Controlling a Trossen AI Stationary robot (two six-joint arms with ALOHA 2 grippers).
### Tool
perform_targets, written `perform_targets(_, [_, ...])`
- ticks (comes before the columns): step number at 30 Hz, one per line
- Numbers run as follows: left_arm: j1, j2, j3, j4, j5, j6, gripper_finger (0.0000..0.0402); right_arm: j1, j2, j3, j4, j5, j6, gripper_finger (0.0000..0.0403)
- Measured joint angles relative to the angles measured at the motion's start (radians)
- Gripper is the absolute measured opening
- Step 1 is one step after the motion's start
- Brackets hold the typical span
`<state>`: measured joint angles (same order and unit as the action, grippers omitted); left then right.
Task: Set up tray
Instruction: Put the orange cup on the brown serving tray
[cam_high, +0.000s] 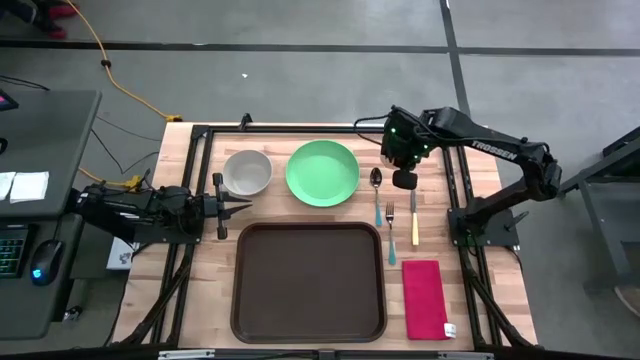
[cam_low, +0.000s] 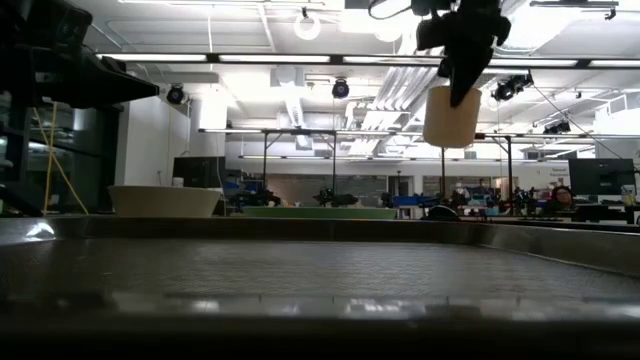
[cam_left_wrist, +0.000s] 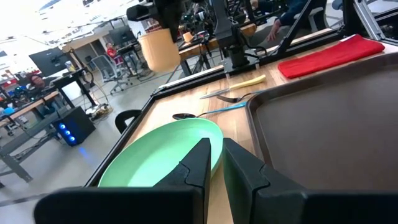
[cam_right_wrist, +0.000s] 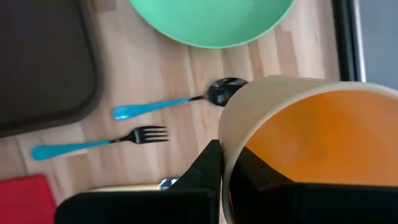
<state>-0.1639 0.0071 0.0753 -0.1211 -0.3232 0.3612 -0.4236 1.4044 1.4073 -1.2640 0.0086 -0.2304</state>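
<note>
The dark brown tray (cam_high: 310, 280) lies at the table's near middle. Beyond it stand a white bowl (cam_high: 247, 172) and a green plate (cam_high: 322, 172). My right gripper (cam_high: 404, 168) hangs high over the far right of the table. It is shut on a beige cup with an orange inside (cam_right_wrist: 298, 137), which also shows in the low view (cam_low: 452, 115). My left gripper (cam_high: 235, 207) waits level at the table's left, near the bowl. A narrow gap shows between its fingers (cam_left_wrist: 214, 158), and nothing is in it. My right gripper pinches the cup's wall at the rim (cam_right_wrist: 225, 134), with one finger (cam_right_wrist: 252, 171) inside the cup and the other (cam_right_wrist: 205, 165) outside. The fingers come steeply from above. The cup hangs below them, mouth up and clear of the table (cam_low: 452, 120).
Right of the plate lie a blue-handled spoon (cam_high: 377, 195), a blue-handled fork (cam_high: 391, 235) and a yellow-handled knife (cam_high: 415, 222), all on bare wood. A red napkin (cam_high: 425, 298) lies right of the tray. Black frame rails (cam_high: 460, 190) border the table.
</note>
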Motion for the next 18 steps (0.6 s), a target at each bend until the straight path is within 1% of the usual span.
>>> perform_targets(12, [0.000, 0.000, 0.000, 0.000, 0.001, -0.005, 0.0074, 0.143, 0.000, 0.001, -0.016, 0.005, 0.136, 0.0000])
perform_targets(18, [0.000, 0.000, 0.000, 0.013, 0.001, -0.004, 0.0074, 0.206, 0.000, 0.001, -0.005, -0.017, 0.193, 0.0000])
